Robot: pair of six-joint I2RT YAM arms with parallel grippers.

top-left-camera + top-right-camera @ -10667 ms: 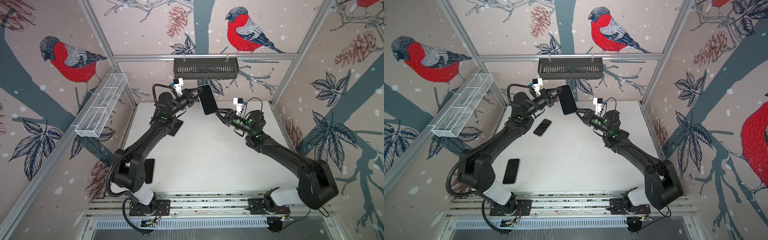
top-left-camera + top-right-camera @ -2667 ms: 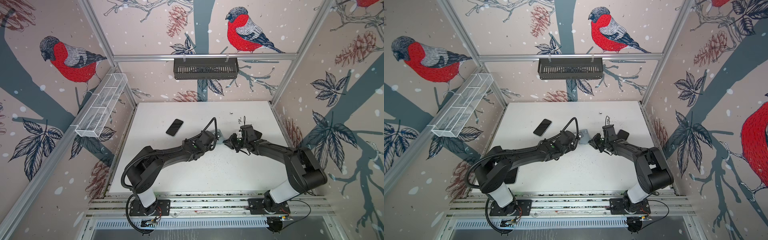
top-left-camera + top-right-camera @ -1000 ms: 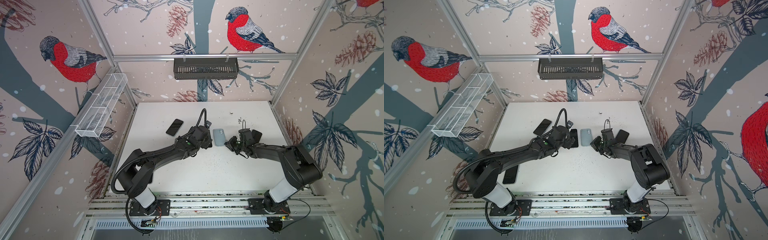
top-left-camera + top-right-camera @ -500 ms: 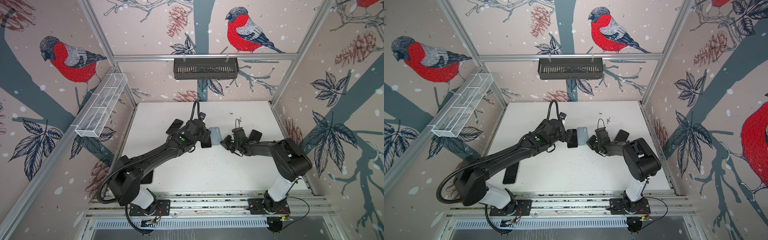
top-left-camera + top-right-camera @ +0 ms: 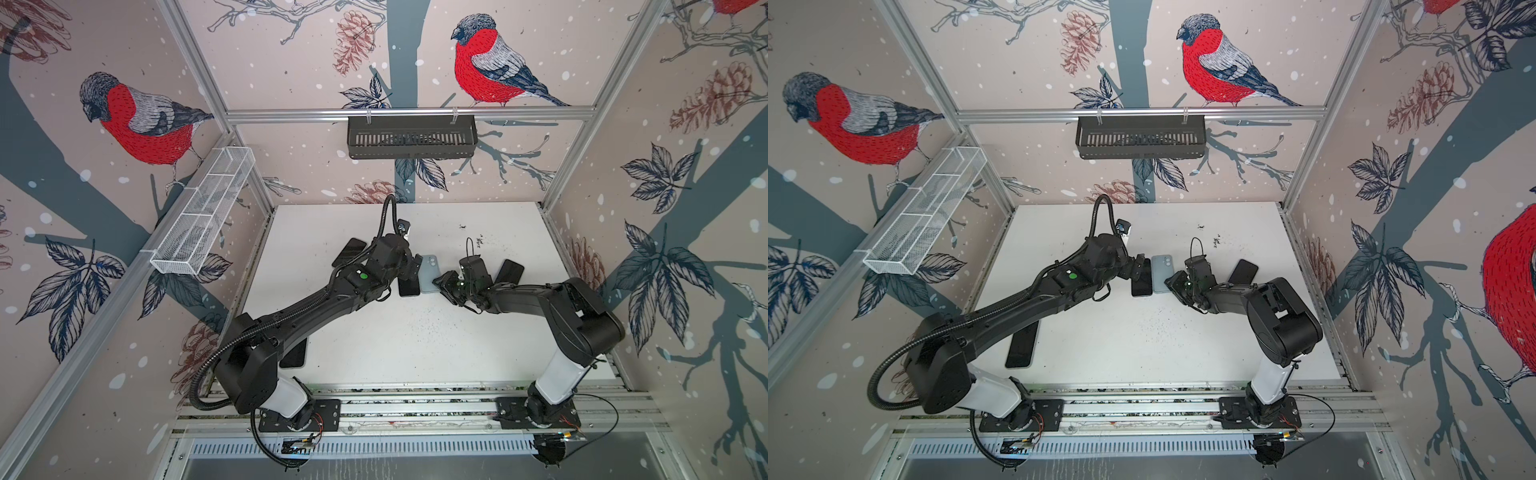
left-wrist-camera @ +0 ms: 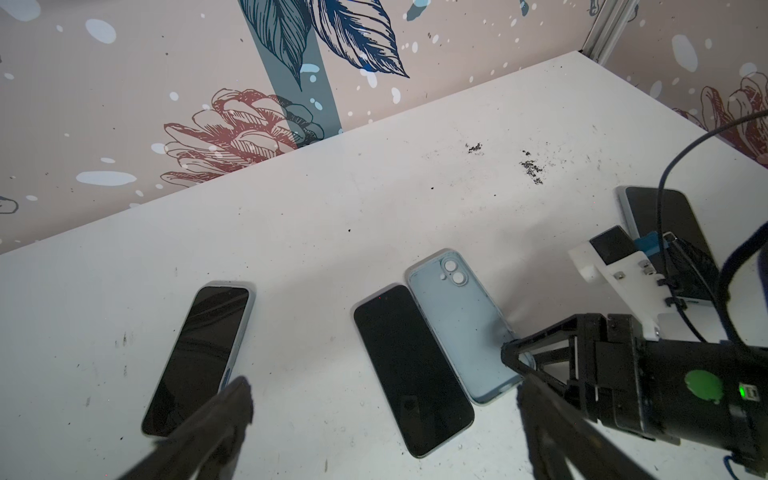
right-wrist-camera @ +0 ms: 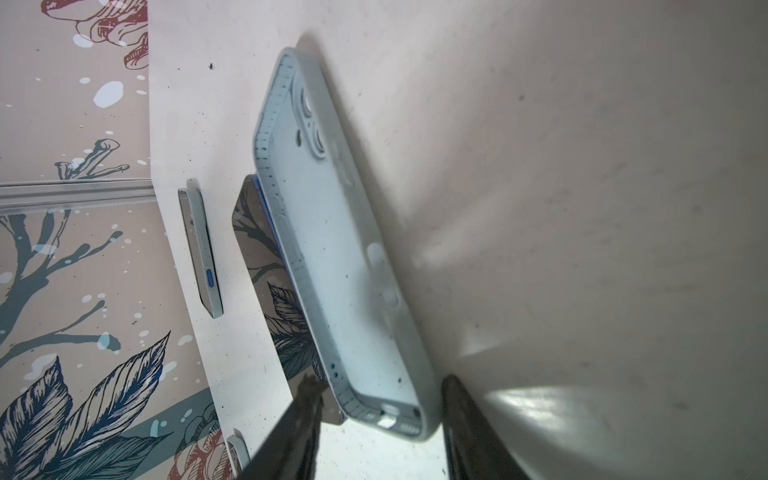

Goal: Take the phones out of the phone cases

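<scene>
Two pieces lie side by side: the phone (image 6: 411, 370), screen-up on the surface (image 6: 332, 216), and the empty blue case (image 6: 461, 328) just beside it. The right wrist view shows us the right hand (image 7: 380, 390) half-parted astride the case's end, gripping nothing. In the left wrist view, the left hand (image 6: 384, 399) hangs wide open above the phone.

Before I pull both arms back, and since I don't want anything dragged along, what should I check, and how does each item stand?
1. The phone is out of the case: ok, side by side on the table.
2. Left gripper empty: ok, jaws wide above the phone.
3. Right gripper not clamping: ok, jaws apart, but straddling the case's end.
4. Case lying flat: ok.
5. Right arm's retreat: cannot tell, another phone lies beside its wrist.
</scene>
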